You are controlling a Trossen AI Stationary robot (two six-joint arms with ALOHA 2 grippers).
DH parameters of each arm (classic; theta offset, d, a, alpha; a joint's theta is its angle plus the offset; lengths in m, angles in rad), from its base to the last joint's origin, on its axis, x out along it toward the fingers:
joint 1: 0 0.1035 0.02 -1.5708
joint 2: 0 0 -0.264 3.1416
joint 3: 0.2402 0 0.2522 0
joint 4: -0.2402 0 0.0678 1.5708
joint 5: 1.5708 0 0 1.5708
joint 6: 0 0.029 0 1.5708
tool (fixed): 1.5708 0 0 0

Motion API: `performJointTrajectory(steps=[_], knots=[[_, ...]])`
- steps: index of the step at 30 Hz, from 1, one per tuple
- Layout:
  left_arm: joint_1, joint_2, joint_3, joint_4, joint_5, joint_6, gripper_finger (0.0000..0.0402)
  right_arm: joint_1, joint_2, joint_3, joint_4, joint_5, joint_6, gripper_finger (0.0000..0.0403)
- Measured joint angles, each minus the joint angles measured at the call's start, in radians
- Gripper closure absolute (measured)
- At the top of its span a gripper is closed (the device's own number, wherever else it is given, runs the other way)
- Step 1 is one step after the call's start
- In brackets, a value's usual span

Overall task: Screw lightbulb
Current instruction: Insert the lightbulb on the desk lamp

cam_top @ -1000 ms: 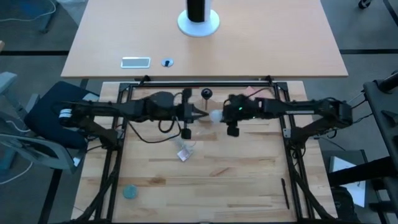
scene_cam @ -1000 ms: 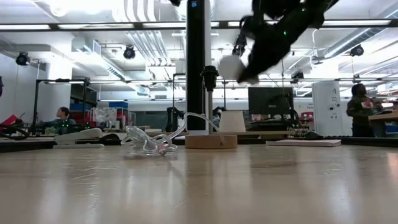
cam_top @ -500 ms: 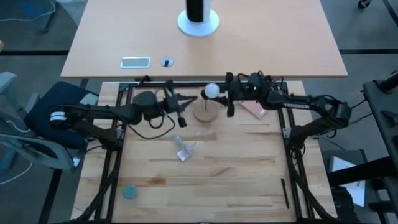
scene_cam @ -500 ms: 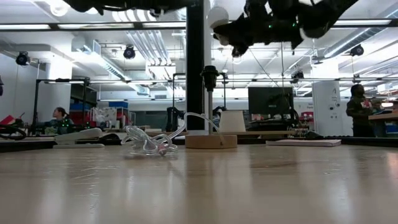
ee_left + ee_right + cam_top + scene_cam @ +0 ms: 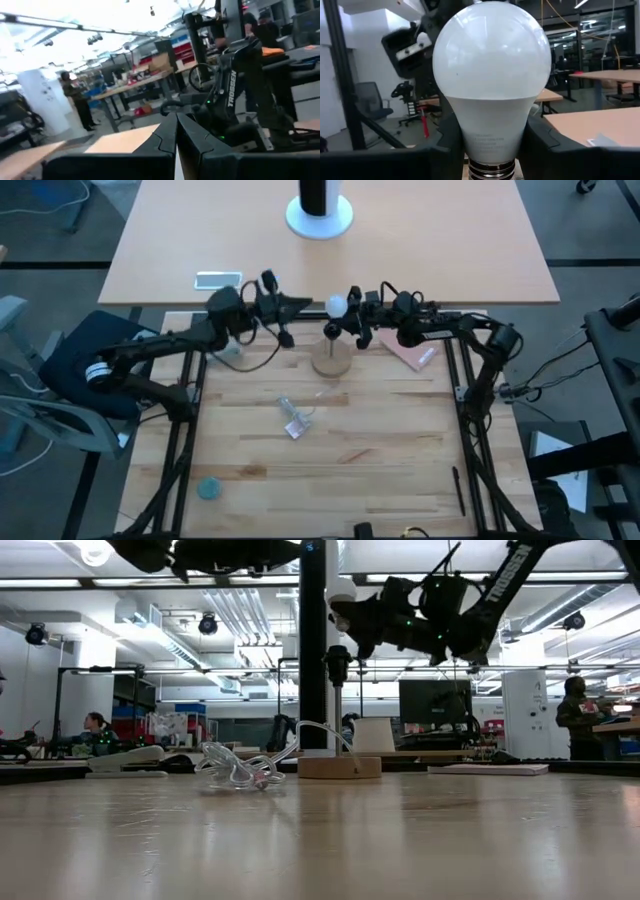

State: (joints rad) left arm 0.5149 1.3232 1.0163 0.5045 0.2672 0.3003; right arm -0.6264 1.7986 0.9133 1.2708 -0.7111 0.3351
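Lightbulb point(image 5: 491, 85) in right gripper point(image 5: 352, 326) – screw base visible only right-wrist view

Lightbulb point(image 5: 337, 305) in right gripper point(image 5: 347, 322), just above round wooden stand point(image 5: 331, 360); left gripper point(image 5: 296, 303) nearby.

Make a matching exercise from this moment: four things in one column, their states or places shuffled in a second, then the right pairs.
1. lightbulb
2. left claw
3. plastic wrapper
4. wooden stand

A. shut and empty, raised off the table
B. lying on the table, nearer the front than the stand
C. held in the right claw, above the table
D. resting on the table under the black socket

Pairs: 1-C, 2-A, 3-B, 4-D
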Motion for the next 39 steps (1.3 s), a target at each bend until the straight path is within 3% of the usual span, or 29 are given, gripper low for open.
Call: performJointTrajectory(steps=[6,13,22,34,39], knots=[[0.035,0.104,0.057,-0.014,0.107,0.008,0.0401,-0.001,0.060,0.016,0.056,0.002,0.007,0.0282],[0.036,0.203,0.105,-0.024,0.108,0.009,0.0402,0.002,0.069,0.015,0.045,-0.028,-0.003,0.0282],[0.033,0.219,0.148,-0.137,0.109,0.012,0.0401,0.012,0.069,-0.007,-0.010,-0.021,-0.059,0.0282],[-0.023,0.219,0.133,-0.167,0.110,0.005,0.0401,0.013,0.067,-0.034,-0.010,0.006,-0.082,0.0282],[-0.033,0.224,0.133,-0.180,0.107,0.001,0.0401,0.013,0.067,-0.038,-0.025,0.005,-0.050,0.0199]])
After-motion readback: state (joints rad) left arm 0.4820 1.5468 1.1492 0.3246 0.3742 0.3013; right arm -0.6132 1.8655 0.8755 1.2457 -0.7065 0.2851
